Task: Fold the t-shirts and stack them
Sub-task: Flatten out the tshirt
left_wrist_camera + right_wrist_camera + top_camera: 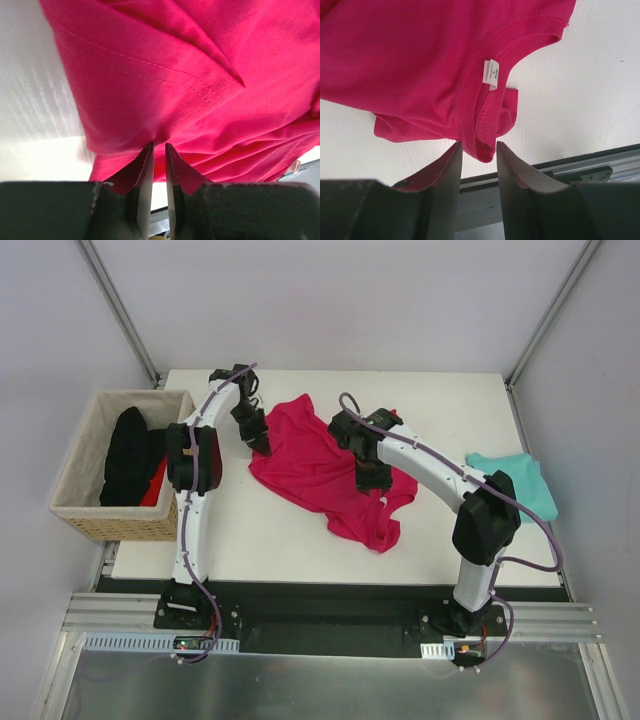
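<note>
Pinching t-shirt (310, 465) — left gripper (159, 146) narrowly; right gripper (477, 144) hovers above it, part open.

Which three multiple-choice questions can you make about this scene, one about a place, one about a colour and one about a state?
1. Where on the table does the teal t-shirt lie? A left edge; B right edge; C middle.
2. What colour is the neck label of the pink t-shirt? A white; B black; C yellow.
3. How is the pink t-shirt? A neatly folded; B crumpled, unfolded; C stacked on the teal one.
B: it lies at that edge. A: the right wrist view shows it white. B: its cloth is bunched and wrinkled.
</note>
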Tool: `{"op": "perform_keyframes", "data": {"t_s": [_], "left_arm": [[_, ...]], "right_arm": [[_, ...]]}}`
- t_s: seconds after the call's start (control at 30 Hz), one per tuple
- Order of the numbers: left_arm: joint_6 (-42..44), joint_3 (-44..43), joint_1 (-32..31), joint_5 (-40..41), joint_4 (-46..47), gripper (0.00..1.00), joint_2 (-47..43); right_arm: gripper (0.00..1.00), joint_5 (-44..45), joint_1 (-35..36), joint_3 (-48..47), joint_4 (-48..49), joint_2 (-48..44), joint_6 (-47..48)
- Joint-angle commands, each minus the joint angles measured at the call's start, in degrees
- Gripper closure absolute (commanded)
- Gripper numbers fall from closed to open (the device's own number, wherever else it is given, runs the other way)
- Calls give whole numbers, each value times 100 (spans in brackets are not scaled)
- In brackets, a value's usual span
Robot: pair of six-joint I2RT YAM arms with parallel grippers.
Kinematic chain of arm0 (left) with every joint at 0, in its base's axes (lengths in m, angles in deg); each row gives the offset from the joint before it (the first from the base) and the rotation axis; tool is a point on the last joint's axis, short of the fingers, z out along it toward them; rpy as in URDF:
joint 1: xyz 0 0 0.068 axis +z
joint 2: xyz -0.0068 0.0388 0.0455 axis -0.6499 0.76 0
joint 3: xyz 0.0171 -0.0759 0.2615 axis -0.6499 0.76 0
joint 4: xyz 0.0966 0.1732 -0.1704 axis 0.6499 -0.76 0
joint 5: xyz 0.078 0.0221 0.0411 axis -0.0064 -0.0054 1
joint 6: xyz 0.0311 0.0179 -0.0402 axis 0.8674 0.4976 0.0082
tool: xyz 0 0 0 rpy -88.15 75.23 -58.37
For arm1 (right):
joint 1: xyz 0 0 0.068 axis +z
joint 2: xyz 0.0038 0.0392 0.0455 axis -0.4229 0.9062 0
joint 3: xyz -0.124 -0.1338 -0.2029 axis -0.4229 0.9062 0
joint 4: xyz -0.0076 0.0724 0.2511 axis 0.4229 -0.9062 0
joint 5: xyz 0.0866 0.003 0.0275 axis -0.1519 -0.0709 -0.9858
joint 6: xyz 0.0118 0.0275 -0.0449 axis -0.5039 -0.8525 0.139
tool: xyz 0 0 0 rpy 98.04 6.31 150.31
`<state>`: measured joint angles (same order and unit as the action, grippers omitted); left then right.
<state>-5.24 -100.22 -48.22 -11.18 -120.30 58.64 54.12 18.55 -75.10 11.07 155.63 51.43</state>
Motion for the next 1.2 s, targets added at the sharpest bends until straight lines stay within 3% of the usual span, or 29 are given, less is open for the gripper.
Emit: {"op": "perform_keyframes", "data": {"t_s": [0.0, 0.43, 1.17], "left_arm": [[-47, -85, -84, 148, -296, 86, 121], [-345, -287, -75, 376, -244, 84, 192], [-574, -86, -32, 253, 398, 83, -748]], "right_arm": [[63, 29, -24, 98, -88, -363, -66], [64, 100, -59, 300, -132, -565, -136], [64, 47, -77, 221, -44, -442, -75]]}}
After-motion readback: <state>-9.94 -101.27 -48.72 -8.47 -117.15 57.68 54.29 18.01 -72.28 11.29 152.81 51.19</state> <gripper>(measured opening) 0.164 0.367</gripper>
